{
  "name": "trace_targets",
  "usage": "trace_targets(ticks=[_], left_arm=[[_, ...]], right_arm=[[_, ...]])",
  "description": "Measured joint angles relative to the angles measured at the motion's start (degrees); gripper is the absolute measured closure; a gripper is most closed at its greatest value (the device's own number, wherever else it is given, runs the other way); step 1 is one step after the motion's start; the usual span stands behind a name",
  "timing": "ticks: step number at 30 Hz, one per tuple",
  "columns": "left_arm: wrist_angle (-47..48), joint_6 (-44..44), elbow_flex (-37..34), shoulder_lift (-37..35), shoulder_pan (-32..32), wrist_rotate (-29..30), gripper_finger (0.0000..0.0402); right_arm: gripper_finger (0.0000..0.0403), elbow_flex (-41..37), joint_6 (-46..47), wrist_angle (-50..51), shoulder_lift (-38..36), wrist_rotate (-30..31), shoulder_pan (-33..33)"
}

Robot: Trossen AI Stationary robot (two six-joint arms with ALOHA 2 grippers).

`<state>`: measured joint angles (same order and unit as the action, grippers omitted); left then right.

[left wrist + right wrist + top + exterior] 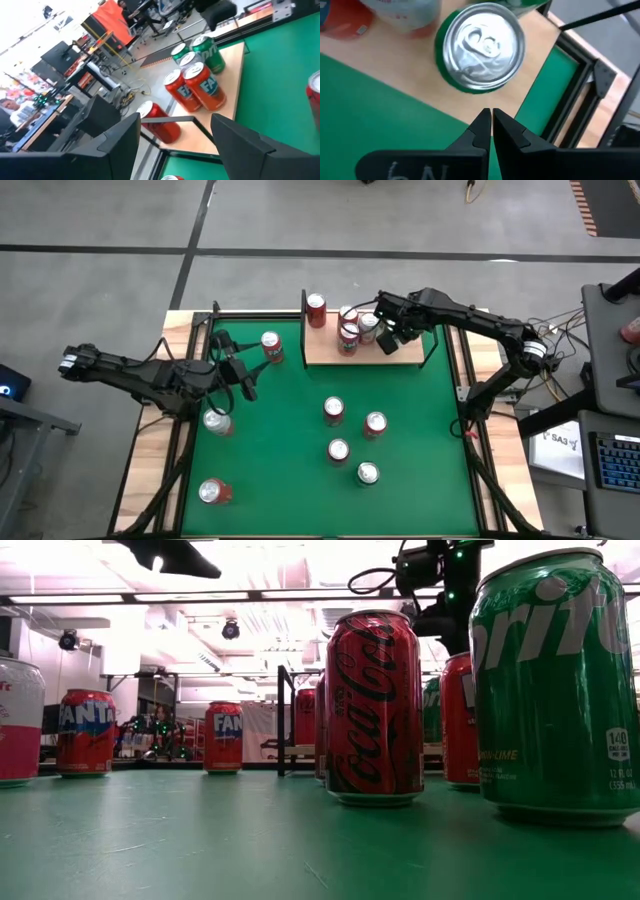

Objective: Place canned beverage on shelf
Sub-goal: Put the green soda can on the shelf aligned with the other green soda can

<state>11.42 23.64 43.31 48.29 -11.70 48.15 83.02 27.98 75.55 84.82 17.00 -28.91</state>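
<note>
Green aluminium can, round silver lid gleaming, stands on the light tan wooden shelf in the frame's upper centre, just beyond the right gripper, its dark pointed fingers pressed together and empty.

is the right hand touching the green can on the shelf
Apart. The right wrist view shows the right hand, its fingers shut together, with bare shelf wood between the fingertips and the green can.
</note>
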Motion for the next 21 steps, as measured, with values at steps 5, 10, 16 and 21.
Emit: trace_targets(ticks=[5, 10, 16, 21], left_arm=[[0.0, -0.1, 0.0, 0.0, 0.0, 0.1, 0.0175], [0.0, -0.1, 0.0, 0.0, 0.0, 0.1, 0.0175], [0.0, -0.1, 0.0, 0.0, 0.0, -0.1, 0.0175], [0.0, -0.1, 0.0, 0.1, 0.0, -0.1, 0.0175]], right_arm=[[0.0394, 0.0, -0.7, -0.4, 0.5, -0.5, 0.0], [0.0394, -0.2, -2.4, -4.2, 0.8, -0.3, 0.0], [0.0394, -0.2, -2.5, -6.4, 0.8, -0.3, 0.0], [0.0394, -0.2, -2.2, -5.2, 0.8, -0.4, 0.0]])
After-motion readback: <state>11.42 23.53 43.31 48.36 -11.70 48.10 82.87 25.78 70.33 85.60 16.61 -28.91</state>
